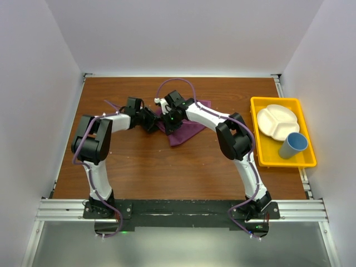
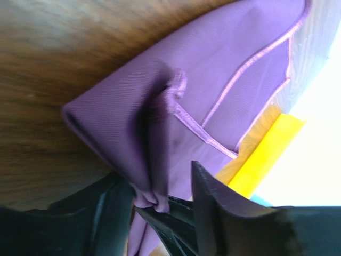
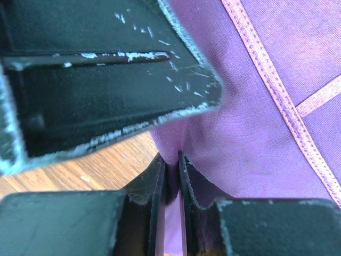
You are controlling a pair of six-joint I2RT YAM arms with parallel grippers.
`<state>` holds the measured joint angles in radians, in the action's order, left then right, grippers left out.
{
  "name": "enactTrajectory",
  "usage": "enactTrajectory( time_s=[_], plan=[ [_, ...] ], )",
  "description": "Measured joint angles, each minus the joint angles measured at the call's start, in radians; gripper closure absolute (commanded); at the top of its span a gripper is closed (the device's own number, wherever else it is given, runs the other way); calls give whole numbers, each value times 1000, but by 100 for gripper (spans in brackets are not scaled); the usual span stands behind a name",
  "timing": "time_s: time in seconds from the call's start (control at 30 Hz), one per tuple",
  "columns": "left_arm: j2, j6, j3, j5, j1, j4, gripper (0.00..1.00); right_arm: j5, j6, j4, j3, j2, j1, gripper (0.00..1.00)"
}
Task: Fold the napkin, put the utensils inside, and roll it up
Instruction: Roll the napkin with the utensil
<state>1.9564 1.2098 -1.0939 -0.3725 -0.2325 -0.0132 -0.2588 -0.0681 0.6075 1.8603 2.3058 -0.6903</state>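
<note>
Leaning in from the left side of the wooden table [image 1: 144, 167], the left gripper [image 2: 155, 180] has its dark fingers [image 2: 213, 213] spread apart, and a raised ridge of the napkin [image 1: 189, 129] runs down into the gap between them, touching the finger on the left of the wrist view; no squeeze on the cloth is visible there. The plum-purple napkin lies crumpled toward the far middle of the table, partly folded over itself, with its stitched hem showing as paler lines across the surface and one corner pointing toward the near edge. Just beside the left gripper, the right gripper [image 3: 170, 157] has its fingers pressed nearly together, pinching a thin fold of the napkin between them. Well apart at the right edge sits a yellow tray [image 1: 267, 151] holding a white divided plate [image 1: 277, 121] and an upright blue cup [image 1: 293, 146].
</note>
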Motion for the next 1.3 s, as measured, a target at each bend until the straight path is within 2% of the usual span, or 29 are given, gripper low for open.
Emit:
enactTrajectory(
  time_s=[0.2, 0.27, 0.33, 0.5, 0.6, 0.73, 1.1, 1.3],
  plan=[
    [-6, -6, 0, 61, -13, -39, 72, -3, 3, -5, -4, -2, 2, 100],
    [-6, -11, 0, 68, -14, -45, 83, -3, 5, -8, -5, -2, 2, 100],
    [-6, -26, -3, 82, -16, -65, 92, -3, 8, -9, -6, -3, 2, 94],
    [-4, -51, -25, 100, -20, -108, 100, 5, 18, -8, -6, -5, 0, 61],
    [7, -61, -58, 103, -22, -153, 100, 27, 29, 0, -6, -15, -8, 48],
    [23, -71, -108, 108, -24, -227, 100, 83, 63, 3, -30, -43, -24, 40],
    [59, -99, -214, 126, -24, -407, 100, 198, 110, -61, -190, -138, -83, 36],
    [61, -115, -224, 124, -20, -443, 100, 224, 120, -107, -209, -154, -149, 35]
  ],
)
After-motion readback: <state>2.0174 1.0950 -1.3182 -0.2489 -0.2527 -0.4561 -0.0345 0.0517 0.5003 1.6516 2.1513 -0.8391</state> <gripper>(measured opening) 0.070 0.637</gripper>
